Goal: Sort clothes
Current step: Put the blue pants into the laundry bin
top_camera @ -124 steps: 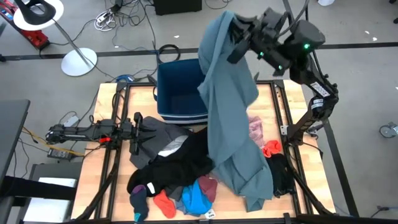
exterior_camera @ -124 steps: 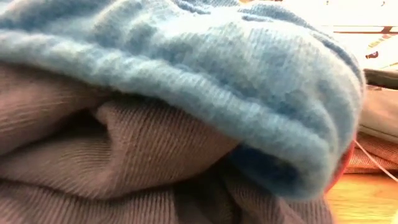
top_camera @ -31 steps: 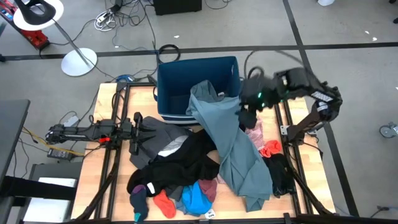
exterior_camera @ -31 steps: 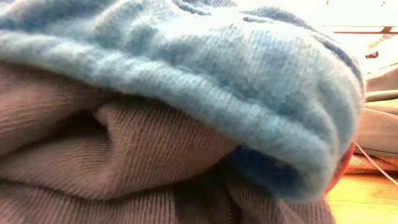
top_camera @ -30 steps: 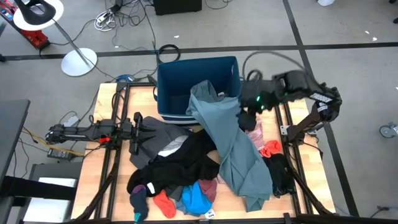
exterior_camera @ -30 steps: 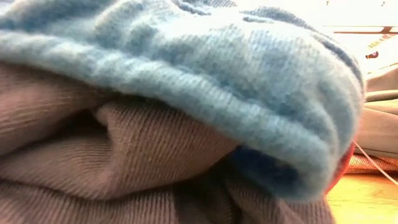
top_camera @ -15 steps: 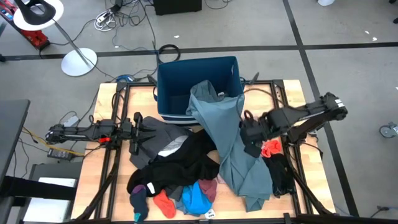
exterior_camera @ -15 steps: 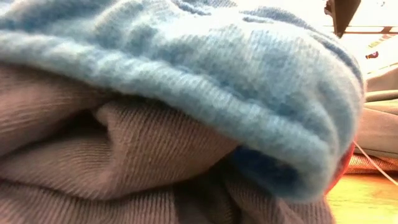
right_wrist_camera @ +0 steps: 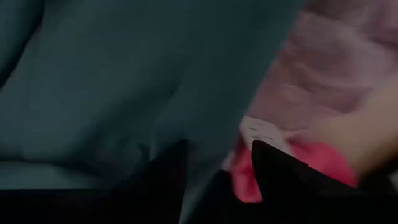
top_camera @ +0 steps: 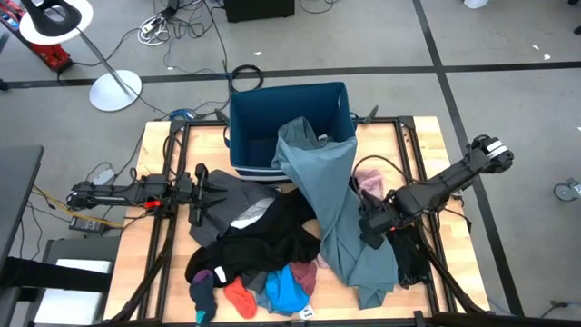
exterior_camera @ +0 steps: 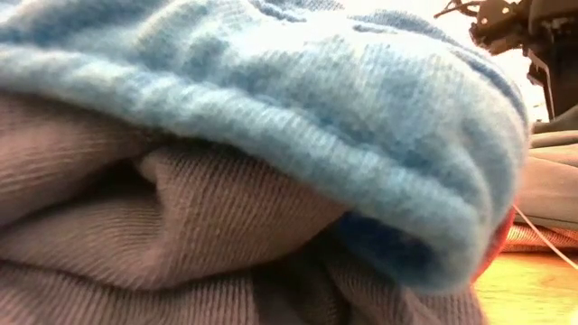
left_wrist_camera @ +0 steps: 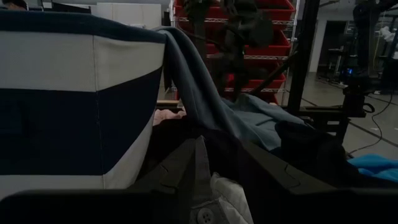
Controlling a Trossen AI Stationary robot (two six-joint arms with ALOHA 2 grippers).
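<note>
Fabric mostly unsorted: my left gripper (top_camera: pixel 199 193) sat idle at 9 o'clock, fingers partly open. The clothes (top_camera: pixel 272 245) were heaped from centre to 6. Only the grey-teal garment (top_camera: pixel 331 195) draped into the blue bin (top_camera: pixel 254 113) at 12. My right gripper (top_camera: pixel 370 224), spread, hovered over the orange-red piece (right_wrist_camera: pixel 286 165) at 4.

The high view looks down at a slant on the table (top_camera: pixel 427 136). The low view, at table height, is nearly blocked by a blue knit (exterior_camera: pixel 298 108). The left wrist view faces the bin (left_wrist_camera: pixel 68 99), also at 12 o'clock overhead. The right wrist view sits close above grey-teal cloth (right_wrist_camera: pixel 124 81).
</note>
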